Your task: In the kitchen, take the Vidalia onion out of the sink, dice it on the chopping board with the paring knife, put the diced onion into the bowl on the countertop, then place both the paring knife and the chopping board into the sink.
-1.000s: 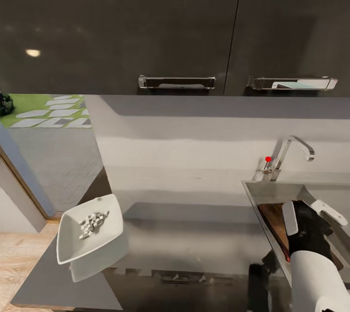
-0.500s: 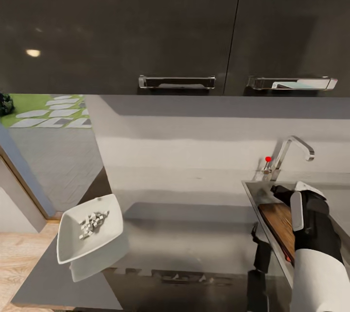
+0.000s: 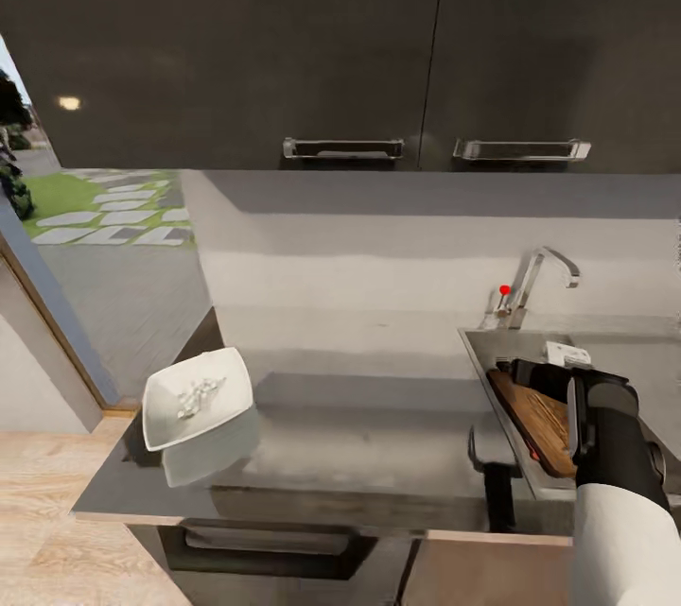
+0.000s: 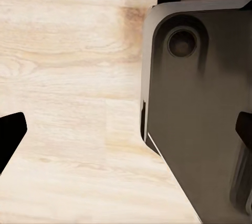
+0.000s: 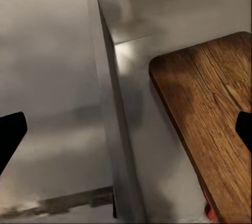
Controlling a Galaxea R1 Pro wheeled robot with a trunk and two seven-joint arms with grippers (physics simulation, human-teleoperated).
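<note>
The right gripper (image 3: 539, 370) hovers over the near end of the sink (image 3: 478, 351), its jaws spread wide and holding nothing; in the right wrist view both dark fingertips (image 5: 10, 132) sit far apart at the frame's edges with only steel and wood between them. The left gripper (image 4: 126, 135) is likewise spread wide and empty, pointing down at pale wooden flooring (image 4: 68, 77) beside a dark part of the robot's base (image 4: 199, 103).

The chopping board (image 3: 534, 412) lies tilted inside the sink, leaning along the basin's left wall. It looks stiff, fairly light and rough-grained, so it should grip well; a short edge or the slot handle would be the place to take it, though the slot is hidden here. A sliver of red (image 5: 210, 212) peeks from under the board's lower end, probably the paring knife's handle, but too little shows to be sure.

The bowl (image 3: 165, 417) stands on the countertop (image 3: 378, 445), well apart from the sink, at the counter's left end. It holds 1 small heap of diced onion (image 3: 199, 393), loose, light bits.
</note>
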